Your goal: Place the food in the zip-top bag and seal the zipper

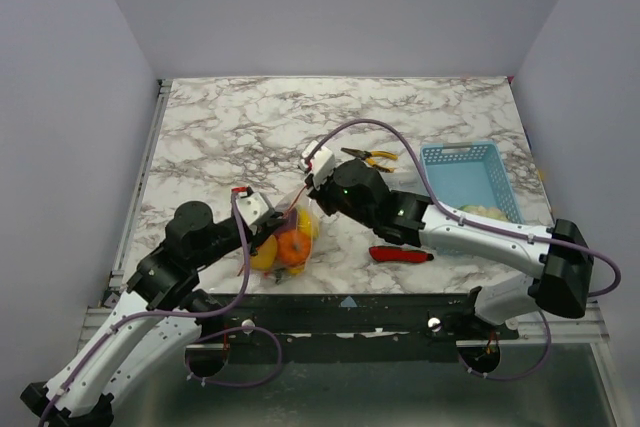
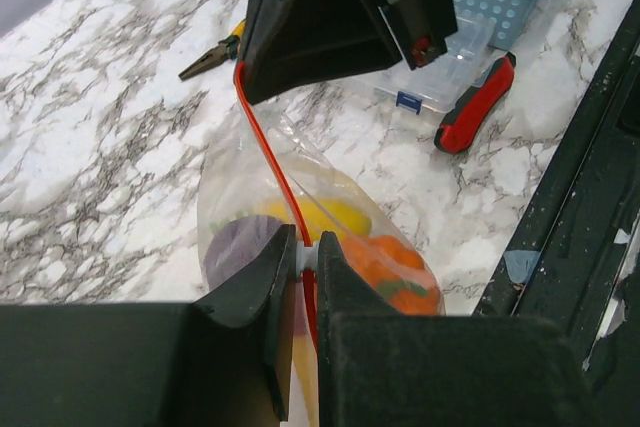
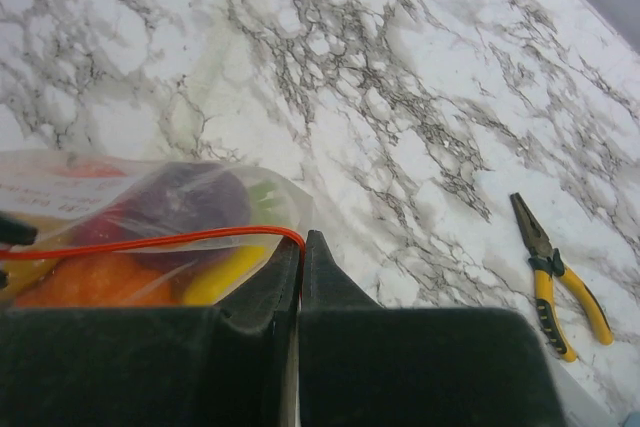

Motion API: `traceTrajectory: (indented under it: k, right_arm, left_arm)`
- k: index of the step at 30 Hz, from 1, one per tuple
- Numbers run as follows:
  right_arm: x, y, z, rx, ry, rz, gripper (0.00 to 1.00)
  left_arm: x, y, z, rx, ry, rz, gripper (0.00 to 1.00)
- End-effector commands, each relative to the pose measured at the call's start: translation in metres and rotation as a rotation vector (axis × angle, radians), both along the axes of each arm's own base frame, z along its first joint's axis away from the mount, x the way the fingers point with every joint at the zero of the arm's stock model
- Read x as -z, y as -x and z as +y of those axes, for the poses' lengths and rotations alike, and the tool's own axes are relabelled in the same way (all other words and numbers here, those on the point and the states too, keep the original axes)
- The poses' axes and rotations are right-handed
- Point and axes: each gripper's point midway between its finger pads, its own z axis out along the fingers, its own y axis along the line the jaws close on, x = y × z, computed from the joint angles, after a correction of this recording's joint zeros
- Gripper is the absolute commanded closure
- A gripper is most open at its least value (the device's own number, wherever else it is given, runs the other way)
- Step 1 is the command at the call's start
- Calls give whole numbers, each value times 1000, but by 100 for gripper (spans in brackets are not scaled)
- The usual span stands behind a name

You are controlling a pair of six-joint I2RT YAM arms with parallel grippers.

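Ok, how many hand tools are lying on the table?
2: the yellow-handled pliers just left of the blue basket, and the red-handled knife nearer the front edge. The right arm may hide others.

A white table with grey marble veining fills the middle. Plain pale lavender-grey walls rise behind the table and at both its sides. A black metal rail runs along the table's near edge. The light is soft and even.

far tabletop open, basket crowds right
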Motion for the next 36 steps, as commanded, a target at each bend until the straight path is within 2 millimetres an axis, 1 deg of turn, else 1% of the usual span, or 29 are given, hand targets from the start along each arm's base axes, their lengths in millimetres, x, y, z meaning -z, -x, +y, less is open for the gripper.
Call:
traceTrajectory:
  k: [1,4,5,7,11,16,27,36]
  right_arm:
    - [-18,-49,-12,161,-51,-34,100]
    - [-18,-66,-9,187,-56,-30,100]
    - [-15,-71,-9,195,-51,-25,100]
    - [-14,-79,-7,199,-54,-22,100]
    - [-12,-98,-9,228,-53,-16,100]
    - [-11,-117,-8,241,-59,-9,100]
    - [-6,-144,2,250,-53,-8,100]
    - [-3,-151,10,239,-48,-9,100]
  left_arm:
    - [4,13,12,-36,2,77,100]
    - [3,16,16,-50,13,77,100]
    - [1,18,17,-52,19,72,100]
    - [1,19,20,-59,21,71,100]
    - [2,23,25,-71,19,70,100]
    - [-2,25,30,-80,26,49,100]
    - [-5,27,38,-106,14,30,100]
    - [-10,28,44,-131,17,13,100]
